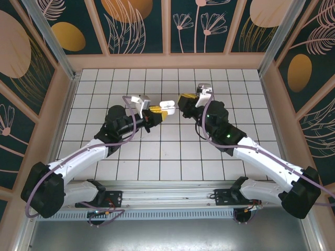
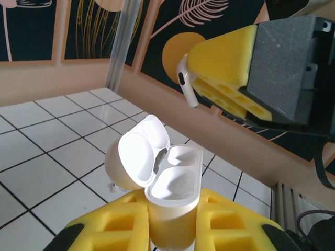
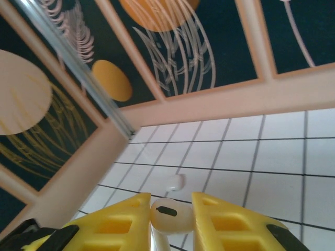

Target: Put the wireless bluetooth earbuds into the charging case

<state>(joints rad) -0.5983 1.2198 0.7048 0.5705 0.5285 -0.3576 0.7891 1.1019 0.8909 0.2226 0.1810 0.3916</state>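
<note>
1. Left fingers (image 2: 107,224), yellow and ribbed, pinch the white charging case (image 2: 172,183) from both sides at the bottom centre of the left wrist view. Its lid (image 2: 140,152) is swung open toward the left, and its two wells face the camera.

2. Right fingers (image 3: 121,222) are pressed onto a white earbud (image 3: 170,217) at the bottom centre of the right wrist view, with its dark slot facing the lens.

3. In the left wrist view, the same earbud (image 2: 186,83) juts from a yellow finger at the upper right. Its stem points down and it hangs above the open case without touching it.

4. From the top camera, both arms reach inward and their fingers face each other across a gap just above the centre of the frame. The case (image 1: 166,106) shows white between them over the tiled bench (image 1: 104,83).

5. A small white piece (image 3: 175,182), apparently another earbud, lies on a tile just above the right fingers in the right wrist view.

6. Dark panels (image 1: 136,26) with gold and pink plant motifs wall the bench in.
</note>
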